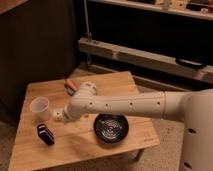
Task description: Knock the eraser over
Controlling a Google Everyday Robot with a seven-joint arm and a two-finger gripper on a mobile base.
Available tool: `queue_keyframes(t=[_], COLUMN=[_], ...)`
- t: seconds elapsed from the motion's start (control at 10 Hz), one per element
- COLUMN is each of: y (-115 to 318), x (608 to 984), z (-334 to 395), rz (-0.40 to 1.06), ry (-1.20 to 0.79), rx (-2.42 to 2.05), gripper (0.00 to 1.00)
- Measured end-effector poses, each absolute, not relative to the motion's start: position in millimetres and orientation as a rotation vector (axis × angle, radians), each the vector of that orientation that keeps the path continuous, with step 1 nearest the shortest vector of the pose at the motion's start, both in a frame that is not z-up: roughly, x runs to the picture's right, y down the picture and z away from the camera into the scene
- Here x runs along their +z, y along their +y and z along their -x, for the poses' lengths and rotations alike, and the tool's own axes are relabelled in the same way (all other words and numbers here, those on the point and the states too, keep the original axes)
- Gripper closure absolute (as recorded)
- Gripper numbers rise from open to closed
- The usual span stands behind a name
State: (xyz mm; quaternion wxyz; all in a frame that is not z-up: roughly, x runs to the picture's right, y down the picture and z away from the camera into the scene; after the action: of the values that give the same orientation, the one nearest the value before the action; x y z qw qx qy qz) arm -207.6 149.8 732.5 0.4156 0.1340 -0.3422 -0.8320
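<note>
low wooden table (pixel 112 85) in a dim room holds the eraser (pixel 45 134) near its front left corner, just in front of a translucent cup (pixel 40 107). the gripper (pixel 59 115) hangs low beside the cup and close above the eraser, probably so a short sweep can tip it. whether it is open or closed cannot be told.

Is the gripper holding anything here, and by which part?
Cannot be told. The gripper hangs beside the cup; the eraser sits on the table, apart from it, not held.
</note>
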Motion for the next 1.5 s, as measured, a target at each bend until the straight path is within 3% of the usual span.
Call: queue_keyframes(t=[1.5], y=[159.4], x=[711.9], z=[297.8], rz=[-0.552], ry=[-1.072], rx=[-2.178], gripper=[1.00])
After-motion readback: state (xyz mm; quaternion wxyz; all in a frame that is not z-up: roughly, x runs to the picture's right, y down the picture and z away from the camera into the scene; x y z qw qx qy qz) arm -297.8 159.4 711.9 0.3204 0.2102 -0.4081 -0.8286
